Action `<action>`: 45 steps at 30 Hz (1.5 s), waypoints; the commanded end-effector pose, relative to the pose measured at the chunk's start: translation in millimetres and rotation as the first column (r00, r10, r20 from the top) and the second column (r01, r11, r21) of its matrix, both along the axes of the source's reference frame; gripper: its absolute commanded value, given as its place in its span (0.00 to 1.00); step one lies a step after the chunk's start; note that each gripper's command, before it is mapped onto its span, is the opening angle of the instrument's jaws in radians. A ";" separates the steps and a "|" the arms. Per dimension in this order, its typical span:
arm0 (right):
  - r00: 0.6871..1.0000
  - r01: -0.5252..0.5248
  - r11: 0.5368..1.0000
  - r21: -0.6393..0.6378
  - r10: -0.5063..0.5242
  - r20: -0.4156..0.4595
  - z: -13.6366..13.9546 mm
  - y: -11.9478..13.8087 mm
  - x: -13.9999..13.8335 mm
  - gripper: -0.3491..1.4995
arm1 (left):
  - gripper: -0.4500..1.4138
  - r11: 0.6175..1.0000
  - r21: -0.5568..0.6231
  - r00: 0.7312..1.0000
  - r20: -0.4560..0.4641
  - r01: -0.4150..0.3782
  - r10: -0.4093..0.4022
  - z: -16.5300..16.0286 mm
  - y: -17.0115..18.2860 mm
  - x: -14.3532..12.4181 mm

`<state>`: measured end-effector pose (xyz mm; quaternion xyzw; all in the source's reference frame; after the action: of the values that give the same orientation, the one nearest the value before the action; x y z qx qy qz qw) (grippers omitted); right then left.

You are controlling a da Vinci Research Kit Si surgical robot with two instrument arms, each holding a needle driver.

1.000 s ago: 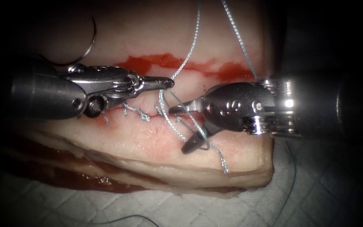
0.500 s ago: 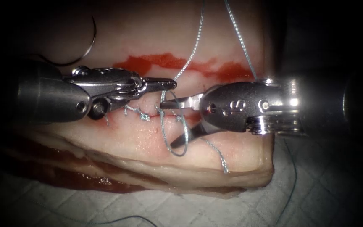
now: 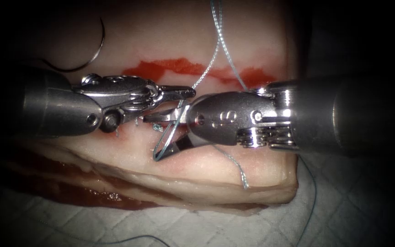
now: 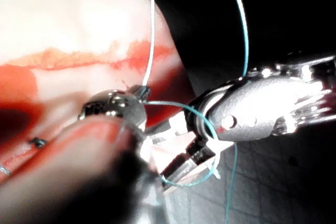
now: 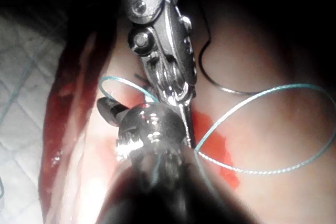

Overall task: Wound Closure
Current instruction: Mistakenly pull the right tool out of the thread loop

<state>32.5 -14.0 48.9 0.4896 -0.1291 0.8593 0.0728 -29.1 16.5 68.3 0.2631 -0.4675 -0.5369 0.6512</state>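
Observation:
The left tool [image 3: 186, 93] lies over the cut with its jaws shut on the blue thread [image 3: 213, 50], which climbs away from its tip; the same grip on the thread [image 4: 152, 35] shows at the left tool [image 4: 137, 92]. The right tool [image 3: 158, 135] reaches in from the right, jaws open, with a loop of thread [image 3: 161, 145] around them and nothing held. That loop [image 4: 207, 129] circles the right tool [image 4: 184, 153]. The curved needle [image 3: 98, 43] lies free on the tissue [image 3: 161, 32] at the far left, not in it; the needle [image 5: 218, 85] rests beside the left tool [image 5: 176, 80].
Stitches [image 3: 155, 128] cross the cut under the tools. A band of red fluid [image 3: 174, 66] runs behind them. A short thread tail [image 3: 242, 176] hangs over the tissue's front edge. White padded cloth [image 3: 206, 228] lies below, with more thread [image 3: 314, 201] on it.
The right tool has moved left, close under the left tool's tip, with its jaws still open. The thread loop around its jaws has drawn smaller. The left tool has barely shifted.

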 end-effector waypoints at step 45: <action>0.672 -0.631 0.521 0.574 0.738 0.068 1.9 -1.1 -0.9 0.71 | 0.00 0.988 0.135 0.997 0.039 -0.073 0.068 -8.7 3.7 4.5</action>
<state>30.3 -15.2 50.6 0.5774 -0.1621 0.6863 -0.4115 -24.1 19.8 59.1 0.3344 -0.4314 -0.5385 0.6420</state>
